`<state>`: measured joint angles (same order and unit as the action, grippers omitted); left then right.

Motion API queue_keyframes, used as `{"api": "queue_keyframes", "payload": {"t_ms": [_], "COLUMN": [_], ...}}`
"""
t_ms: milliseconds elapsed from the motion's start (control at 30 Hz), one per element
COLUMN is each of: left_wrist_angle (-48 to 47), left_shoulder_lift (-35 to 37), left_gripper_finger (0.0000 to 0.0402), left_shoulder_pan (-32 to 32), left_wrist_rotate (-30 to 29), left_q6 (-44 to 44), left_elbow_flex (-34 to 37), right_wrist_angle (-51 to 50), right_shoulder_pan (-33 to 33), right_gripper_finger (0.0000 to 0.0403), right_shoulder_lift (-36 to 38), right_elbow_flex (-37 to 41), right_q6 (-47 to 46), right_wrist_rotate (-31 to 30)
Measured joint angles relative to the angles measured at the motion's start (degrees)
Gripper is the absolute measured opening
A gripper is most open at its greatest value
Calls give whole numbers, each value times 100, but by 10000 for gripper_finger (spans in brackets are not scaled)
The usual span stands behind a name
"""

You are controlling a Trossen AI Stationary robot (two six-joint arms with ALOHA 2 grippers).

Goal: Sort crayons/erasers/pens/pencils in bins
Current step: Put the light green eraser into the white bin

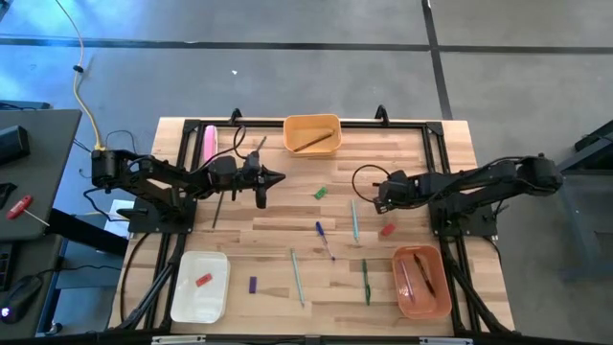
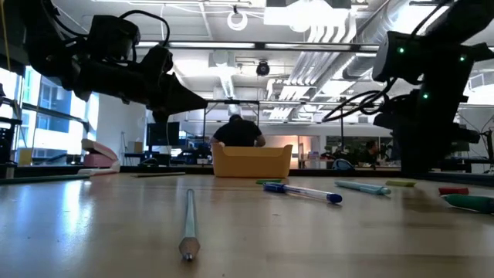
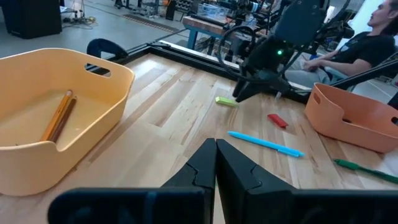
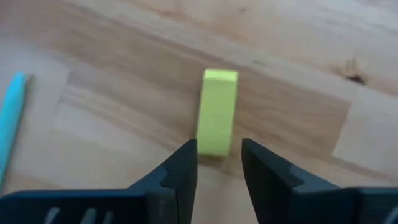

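Now going for the lime eraser

Lying flat on the table (image 1: 278, 225), just ahead of the right gripper (image 4: 217, 152), jaws a little apart and holding nothing. Probably the next step: slide forward, go down, pinch the long sides, lift. Then carry it far across to the white bin (image 1: 182, 302), home of one red piece (image 1: 202, 280). Waiting near the yellow-orange bin (image 1: 312, 122): left gripper (image 1: 276, 177), jaws pressed together, empty.
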<state>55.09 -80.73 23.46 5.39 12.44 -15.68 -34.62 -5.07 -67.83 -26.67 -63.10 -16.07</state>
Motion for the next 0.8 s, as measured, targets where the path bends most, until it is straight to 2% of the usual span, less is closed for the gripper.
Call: {"api": "queue_keyframes", "payload": {"t_ms": [467, 800], "left_wrist_angle": [-2, -85], "left_shoulder_lift": [0, 0], "left_gripper_finger": [0, 0], "left_shoulder_pan": [0, 0], "left_wrist_rotate": [0, 0], "left_q6": [44, 44], "left_elbow_flex": [-2, -4], "right_wrist_angle": [280, 518], "right_shoulder_pan": [-170, -163], "right_gripper_finger": [145, 143], "right_shoulder_lift": [-31, -564], "right_elbow_flex": [137, 108], "right_q6": [112, 2], "right_wrist_rotate": [-72, 41]}}
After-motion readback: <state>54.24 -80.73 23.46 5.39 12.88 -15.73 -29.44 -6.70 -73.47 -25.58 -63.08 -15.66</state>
